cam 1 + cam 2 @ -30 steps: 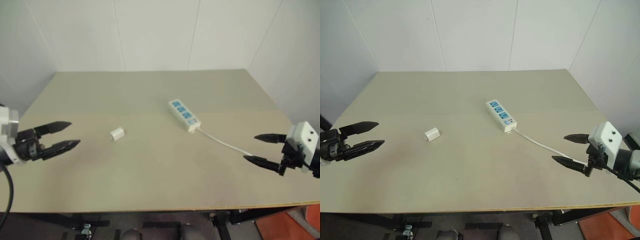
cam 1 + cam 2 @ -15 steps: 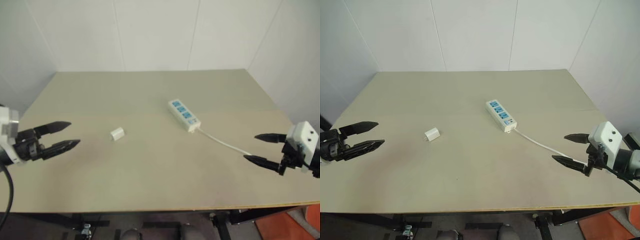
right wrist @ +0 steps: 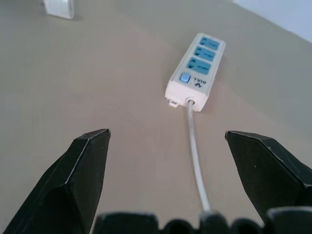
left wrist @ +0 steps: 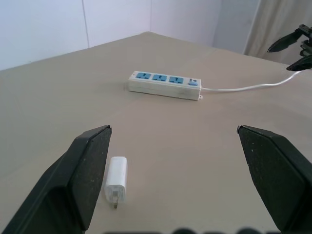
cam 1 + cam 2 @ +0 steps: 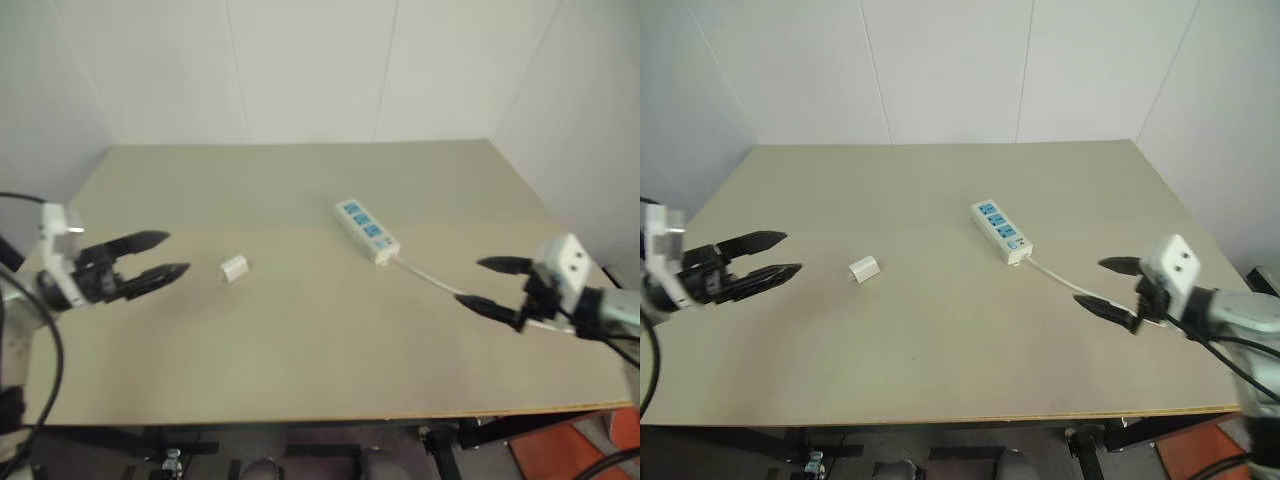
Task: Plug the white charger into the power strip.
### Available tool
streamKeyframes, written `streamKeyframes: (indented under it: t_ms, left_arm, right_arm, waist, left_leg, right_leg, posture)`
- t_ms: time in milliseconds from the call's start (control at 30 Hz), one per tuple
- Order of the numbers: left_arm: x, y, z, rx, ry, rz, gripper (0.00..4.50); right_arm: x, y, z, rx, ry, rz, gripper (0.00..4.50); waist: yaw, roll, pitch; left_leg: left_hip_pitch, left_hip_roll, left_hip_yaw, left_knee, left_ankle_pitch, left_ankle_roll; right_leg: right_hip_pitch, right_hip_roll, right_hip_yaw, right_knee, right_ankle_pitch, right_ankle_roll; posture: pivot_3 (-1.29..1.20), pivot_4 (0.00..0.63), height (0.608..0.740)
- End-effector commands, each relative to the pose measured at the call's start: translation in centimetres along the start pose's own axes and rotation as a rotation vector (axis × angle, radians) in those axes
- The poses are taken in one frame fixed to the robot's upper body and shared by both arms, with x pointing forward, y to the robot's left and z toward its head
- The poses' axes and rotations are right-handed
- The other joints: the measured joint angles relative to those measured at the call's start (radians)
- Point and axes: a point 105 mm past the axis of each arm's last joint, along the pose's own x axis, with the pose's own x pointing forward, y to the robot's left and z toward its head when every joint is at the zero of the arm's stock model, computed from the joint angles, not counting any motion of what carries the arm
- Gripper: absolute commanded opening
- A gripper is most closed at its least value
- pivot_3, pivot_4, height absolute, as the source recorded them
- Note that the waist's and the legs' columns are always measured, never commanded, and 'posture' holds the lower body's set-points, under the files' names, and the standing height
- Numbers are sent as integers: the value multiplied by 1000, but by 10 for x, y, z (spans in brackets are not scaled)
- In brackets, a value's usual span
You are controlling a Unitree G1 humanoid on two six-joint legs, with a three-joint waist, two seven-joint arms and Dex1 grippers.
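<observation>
While both arms hang over the bench, nothing is being held, so here's the rundown:

bench: a plain beige top (image 5: 940, 350) in a white-walled corner, carrying only the two task things and the cord.

white charger: the little white block (image 5: 863, 268) lies on its side on the robot's left half of the bench, well apart from the strip. From the left wrist view (image 4: 116, 179) you can see its prongs sticking out level with the bench, towards the camera.

power strip: the white bar (image 5: 1002, 231) sits around the middle of the bench, angled, with three blue sockets in a row and a small blue button at the end nearest the robot's right side. Nothing is plugged into it.

cord: thin and white (image 5: 1055, 275), it leaves the button end of the strip and runs off toward the right hand.

left hand: it (image 5: 778, 256) hovers above the bench on the left, fingers spread wide, empty. It points across at the charger, which lies near it but clear of the fingertips.

right hand: it (image 5: 1109, 286) hovers over the right part of the bench, fingers wide apart, empty too. It's pointing back at the strip's button end, with the cord running under it.
</observation>
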Motion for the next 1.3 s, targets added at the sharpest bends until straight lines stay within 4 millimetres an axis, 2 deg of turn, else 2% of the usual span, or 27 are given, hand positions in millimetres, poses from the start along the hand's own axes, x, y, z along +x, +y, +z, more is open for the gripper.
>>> streamKeyframes:
  t_ms: [33,167,267,533,933,1167,1300]
  left_arm:
    - [12,5,9,51,-23,-1,4500]
    - [36,1,9,58,-68,-52,4500]
    - [54,-3,5,67,-76,-79,4500]
    - [87,-21,5,26,-169,-137,4500]
    - [115,-43,10,18,-192,-233,4500]
    - [121,-50,3,3,-180,-261,4500]
    - [122,-52,4,-7,-192,-267,4500]
  right_arm:
    - [21,-12,3,-53,-52,-63,4451]
    - [58,-24,-5,13,-96,-147,4451]
    - [79,-24,-9,22,-114,-171,4451]
    - [121,-33,-9,92,-201,-371,4451]
    - [147,-28,-19,153,-179,-415,4451]
    - [155,-19,-25,175,-165,-372,4451]
    - [157,-16,-21,201,-203,-341,4451]
  waist:
    - [-1,0,0]
    - [0,0,0]
    - [0,0,0]
    - [-4,1,0]
    - [-25,1,0]
    - [-35,1,0]
    - [-43,1,0]
  left_leg:
    - [0,0,0,0,0,0]
    - [-4,0,0,0,0,0]
    - [-5,-1,0,0,1,-2]
    - [-5,-1,0,0,2,-3]
    - [-4,-1,-1,0,2,-4]
    - [-3,-1,-1,0,2,-4]
    - [-3,-1,-1,0,2,-4]
  right_leg:
    - [0,0,0,0,0,0]
    - [-5,0,0,1,0,0]
    - [-5,-1,0,1,0,0]
    - [-5,-1,0,2,1,0]
    - [-5,-1,0,8,1,0]
    - [-5,-1,0,9,1,0]
    - [-4,-1,0,9,1,0]
  posture:
    - [0,150,740]
    - [0,150,740]
    - [0,150,740]
    - [0,150,740]
    - [0,150,740]
    - [0,150,740]
    - [0,150,740]
